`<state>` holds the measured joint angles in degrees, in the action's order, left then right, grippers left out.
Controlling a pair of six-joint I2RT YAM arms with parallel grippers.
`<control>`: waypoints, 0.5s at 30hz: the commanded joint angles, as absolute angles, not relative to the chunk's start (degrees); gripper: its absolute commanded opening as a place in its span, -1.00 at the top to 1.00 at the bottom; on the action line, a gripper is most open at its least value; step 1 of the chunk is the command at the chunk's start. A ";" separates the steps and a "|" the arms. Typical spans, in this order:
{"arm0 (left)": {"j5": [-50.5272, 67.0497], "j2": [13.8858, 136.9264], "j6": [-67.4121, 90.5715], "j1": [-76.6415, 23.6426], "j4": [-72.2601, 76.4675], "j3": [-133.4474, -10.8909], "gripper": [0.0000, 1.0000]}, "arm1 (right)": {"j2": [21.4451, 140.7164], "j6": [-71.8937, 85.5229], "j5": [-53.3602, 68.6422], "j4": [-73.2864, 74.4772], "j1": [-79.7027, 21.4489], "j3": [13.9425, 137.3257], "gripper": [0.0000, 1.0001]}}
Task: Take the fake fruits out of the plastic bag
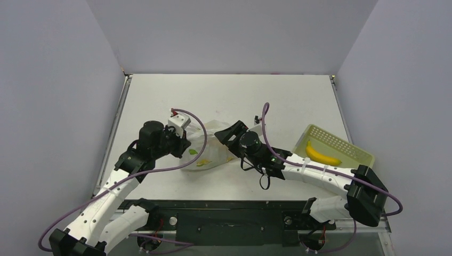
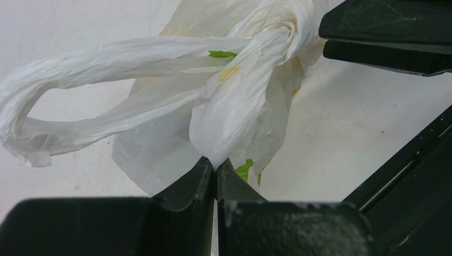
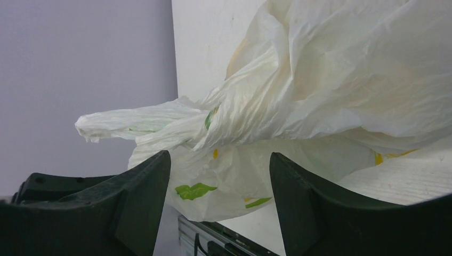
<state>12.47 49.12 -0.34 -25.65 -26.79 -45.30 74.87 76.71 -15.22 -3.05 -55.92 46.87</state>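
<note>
The translucent white plastic bag (image 1: 209,148) with yellow-green logos hangs from my left gripper over mid table, between the two grippers. My left gripper (image 1: 182,145) is at its left side and is shut on a fold of the bag (image 2: 224,114); a loop handle (image 2: 64,90) hangs to the left in the left wrist view. My right gripper (image 1: 226,137) is at the bag's right side, open, with the bag (image 3: 320,101) bulging just beyond its fingertips (image 3: 146,181). A yellow banana (image 1: 322,154) lies in the basket. No other fruit shows; the bag hides its contents.
A pale yellow-green perforated basket (image 1: 346,146) stands at the right edge of the table, next to the right arm's base. Grey walls enclose the table on three sides. A black rail runs along the near edge.
</note>
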 commanded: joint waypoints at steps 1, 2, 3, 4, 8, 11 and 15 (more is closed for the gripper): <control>13.74 47.44 -1.64 -26.18 -24.06 -45.44 1.00 | 76.19 82.01 -18.29 -8.57 -55.39 46.98 -0.28; 13.73 47.21 -1.66 -26.18 -24.03 -45.44 1.00 | 77.14 82.20 -18.07 -9.02 -55.16 47.34 -0.26; 13.71 47.16 -1.73 -26.19 -23.96 -45.44 1.00 | 77.59 82.32 -17.88 -9.12 -54.90 47.49 -0.24; 13.76 47.10 -1.75 -26.19 -23.98 -45.42 1.00 | 78.37 82.72 -17.81 -9.25 -54.79 47.71 -0.22; 13.54 47.02 -1.82 -26.19 -23.83 -45.48 1.00 | 80.54 84.27 -17.39 -10.79 -54.67 47.68 -0.18; 13.57 47.04 -1.98 -26.19 -23.83 -45.52 1.00 | 82.56 84.65 -16.74 -12.13 -54.32 47.85 -0.17; 13.67 46.78 -2.03 -26.21 -23.69 -45.44 1.00 | 84.36 84.94 -15.48 -14.00 -52.99 47.58 -0.03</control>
